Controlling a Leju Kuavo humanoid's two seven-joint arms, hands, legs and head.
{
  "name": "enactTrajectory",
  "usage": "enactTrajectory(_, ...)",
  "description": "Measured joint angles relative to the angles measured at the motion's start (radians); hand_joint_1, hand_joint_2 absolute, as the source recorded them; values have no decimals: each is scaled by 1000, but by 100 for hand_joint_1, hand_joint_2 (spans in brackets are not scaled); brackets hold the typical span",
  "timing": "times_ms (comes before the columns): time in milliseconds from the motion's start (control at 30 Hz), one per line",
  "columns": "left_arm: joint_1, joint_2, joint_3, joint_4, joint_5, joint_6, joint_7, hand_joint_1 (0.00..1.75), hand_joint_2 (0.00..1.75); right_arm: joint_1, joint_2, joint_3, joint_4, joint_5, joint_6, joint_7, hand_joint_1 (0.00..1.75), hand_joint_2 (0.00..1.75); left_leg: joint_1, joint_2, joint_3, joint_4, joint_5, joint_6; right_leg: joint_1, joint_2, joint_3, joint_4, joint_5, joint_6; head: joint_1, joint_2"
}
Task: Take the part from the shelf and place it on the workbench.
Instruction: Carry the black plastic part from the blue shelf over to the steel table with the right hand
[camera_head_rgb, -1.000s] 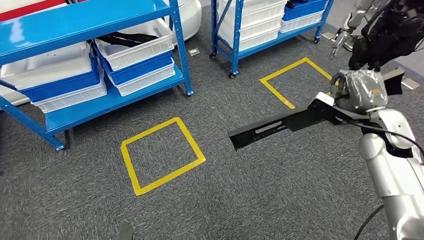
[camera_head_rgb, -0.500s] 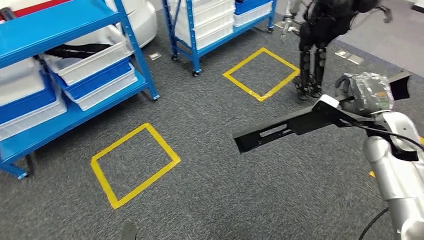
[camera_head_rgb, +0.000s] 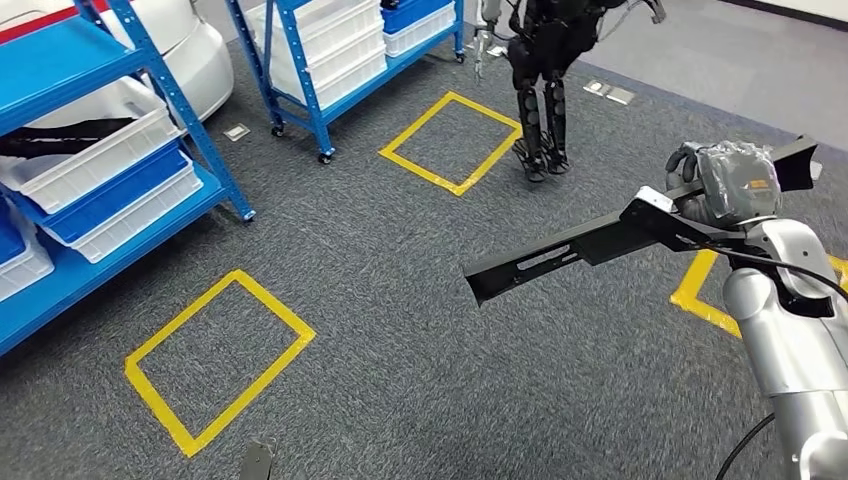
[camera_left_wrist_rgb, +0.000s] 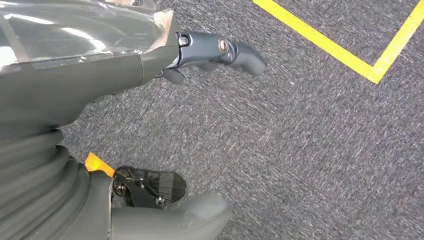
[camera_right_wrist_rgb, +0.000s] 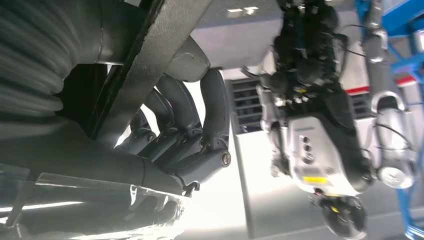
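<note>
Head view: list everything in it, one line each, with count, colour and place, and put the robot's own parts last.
Shelving racks: two, blue, far left and top centre.
Bins: several, white and blue, stacked on the rack shelves.
Long piece: one, black, lying in a white bin on the left rack.
Floor squares: two whole, yellow tape, on grey carpet; part of a third at right.
Other humanoid robot: one, black, standing beside the far square.
White rounded object: one, behind the left rack; cannot tell what it is.
Floor plates: a few, metal, set in the carpet.
Part: one, black, long, held over the floor.
Right hand: one, grey, grips the part partway along.
Right arm: one, silver, lower right.
</note>
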Motion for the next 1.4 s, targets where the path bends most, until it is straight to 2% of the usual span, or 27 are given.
enactTrajectory(33,-1,0,0,0,0,0,0,0,175,4,-5,-2,0,0,0,1,152,175,1,15,10,-27,14,3,0,6,-3,-8,10,5,0,0)
enactTrajectory(67,-2,-2,0,0,0,0,0,0,175,6,-10,-5,-1,0,0,1,152,175,3,32,22,-58,31,6,4,-9,-9,-10,12,5,1,0)
enactTrajectory(133,-2,-4,1,-1,-1,0,0,0,175,2,-19,-10,0,0,0,2,152,175,10,66,40,-115,67,11,17,-73,-37,38,-18,-4,5,0)
enactTrajectory(200,-1,-7,1,-1,-1,-2,0,0,175,-3,-20,-13,0,0,-1,3,152,175,10,101,37,-125,76,2,17,-124,-79,147,-77,-9,8,0)
enactTrajectory(267,0,-11,1,-1,-1,-3,1,0,175,3,-21,-13,1,0,-1,2,152,175,14,135,28,-118,75,-15,5,-140,-90,206,-103,7,8,0)
enactTrajectory(300,0,-12,1,-1,-2,-3,1,0,175,6,-21,-14,2,0,-1,2,152,175,17,151,22,-111,73,-25,-4,-149,-70,184,-97,20,9,0)
enactTrajectory(367,-1,-11,1,-1,-2,-3,1,0,175,9,-21,-14,2,0,-1,2,152,175,26,179,3,-78,59,-52,-16,-181,5,75,-73,48,9,0)
enactTrajectory(400,-3,-10,1,-1,-2,-3,1,0,175,9,-21,-14,2,0,-1,2,152,175,28,193,-9,-53,46,-67,-18,-194,31,31,-64,53,9,0)
enactTrajectory(433,-4,-8,1,-1,-3,-3,0,0,175,11,-21,-15,2,0,-1,3,152,175,30,203,-20,-33,35,-79,-18,-200,44,10,-62,50,8,0)
enactTrajectory(500,-6,-7,0,-1,-4,-1,0,0,175,16,-24,-17,1,1,-3,3,152,175,30,221,-29,-11,22,-90,-12,-185,35,14,-61,30,3,0)
enactTrajectory(533,-7,-7,0,-1,-5,-1,0,0,175,18,-25,-18,1,1,-4,4,152,175,33,221,-29,-10,20,-92,-11,-174,32,17,-59,21,1,0)
enactTrajectory(567,-8,-8,0,-1,-5,0,0,0,175,19,-27,-19,1,1,-4,3,152,175,37,206,-29,-2,11,-97,-9,-165,29,17,-56,14,0,0)
enactTrajectory(667,-8,-9,0,-1,-5,-1,0,0,175,17,-30,-21,0,1,-4,3,152,175,49,113,-69,114,-83,-108,-10,-136,22,15,-46,-1,-3,0)
enactTrajectory(733,-8,-9,0,-1,-4,-10,-9,0,175,16,-28,-21,0,6,-4,5,152,175,48,92,-117,236,-144,-103,-3,-113,15,15,-41,-8,-4,0)
enactTrajectory(800,-11,-9,0,-1,-4,-22,-16,0,175,11,-26,-21,1,18,-3,14,152,175,42,85,-121,256,-137,-87,4,-87,8,15,-34,-12,-3,0)
enactTrajectory(833,-16,-10,0,-2,-6,-25,-13,0,175,6,-25,-21,1,24,-1,20,152,175,36,75,-95,209,-106,-75,5,-74,6,15,-30,-12,-4,0)
enactTrajectory(900,-28,-7,0,-6,-11,-27,-3,0,175,-9,-23,-21,3,32,5,32,152,175,22,22,-23,75,-41,-47,3,-50,4,11,-21,-10,-2,0)
enactTrajectory(967,-38,-3,0,-9,-17,-29,1,0,175,-17,-22,-21,6,33,8,38,152,175,14,-25,14,1,-11,-30,-8,-24,3,0,-7,2,-5,0)
enactTrajectory(1000,-40,-1,0,-10,-20,-30,1,0,175,-15,-23,-22,7,33,9,39,152,175,12,-30,17,-8,-7,-27,-14,-10,1,-8,2,11,-7,0)
enactTrajectory(1033,-42,-1,0,-12,-22,-32,1,0,175,-10,-27,-24,7,33,9,40,152,175,7,-17,22,-23,3,-24,-19,5,1,-20,13,20,-10,0)
enactTrajectory(1067,-43,-1,0,-14,-24,-34,0,0,175,-2,-34,-29,7,32,7,40,152,175,6,-2,30,-48,17,-22,-18,-1,-3,-26,21,23,-11,0)
enactTrajectory(1100,-45,-2,0,-16,-26,-35,-1,0,175,3,-44,-36,8,30,6,40,152,175,7,15,39,-77,34,-18,-12,-26,-13,-21,18,21,-10,0)
enactTrajectory(1167,-46,-4,0,-18,-29,-37,-3,0,175,6,-57,-47,8,26,2,40,152,175,11,53,47,-119,63,-14,0,-100,-53,54,-27,6,-6,0)
enactTrajectory(1200,-45,-6,0,-18,-30,-37,-3,0,175,6,-61,-51,8,25,1,40,152,175,11,72,44,-123,68,-14,2,-122,-79,116,-61,2,-5,0)
enactTrajectory(1267,-44,-9,0,-18,-31,-37,-3,0,175,11,-63,-54,9,23,0,40,152,175,12,111,34,-120,70,-21,-2,-137,-107,211,-102,9,-2,0)
enactTrajectory(1300,-44,-11,0,-18,-32,-37,-3,0,175,14,-64,-55,9,23,0,40,152,175,14,130,28,-116,70,-27,-5,-143,-96,212,-104,19,-2,0)
enactTrajectory(1400,-46,-11,0,-18,-33,-38,-3,0,175,15,-68,-64,8,25,1,44,152,175,21,178,-3,-72,54,-59,-15,-194,22,47,-72,54,-1,0)
